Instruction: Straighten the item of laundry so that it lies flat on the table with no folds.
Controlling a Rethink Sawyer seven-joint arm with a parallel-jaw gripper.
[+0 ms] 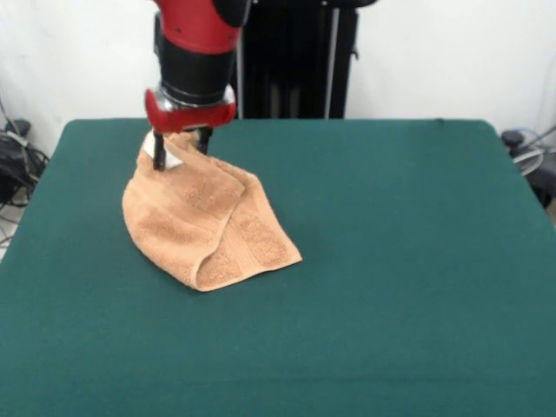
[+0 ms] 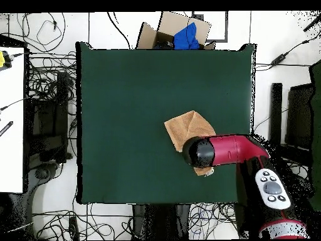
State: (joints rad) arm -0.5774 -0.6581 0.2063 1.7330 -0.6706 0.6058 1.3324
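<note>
The item of laundry [image 1: 208, 221] is a peach-orange towel lying folded and bunched on the left half of the green table [image 1: 400, 261] in the front view. Its far corner rises in a peak to my gripper [image 1: 182, 148], whose two dark fingers [image 1: 159, 149] stand on either side of the cloth and pinch it. A small white tag [image 1: 170, 159] shows beside the finger on the left in the front view. In the overhead view the towel [image 2: 187, 127] lies right of the table's [image 2: 125, 94] middle, and the red arm [image 2: 232, 150] covers part of it and hides the gripper.
A cardboard box [image 2: 164, 30] holding something blue sits beyond the table's edge. Cables and dark equipment [image 2: 50, 119] lie on the floor around the table. The towel is well inside the table's edges.
</note>
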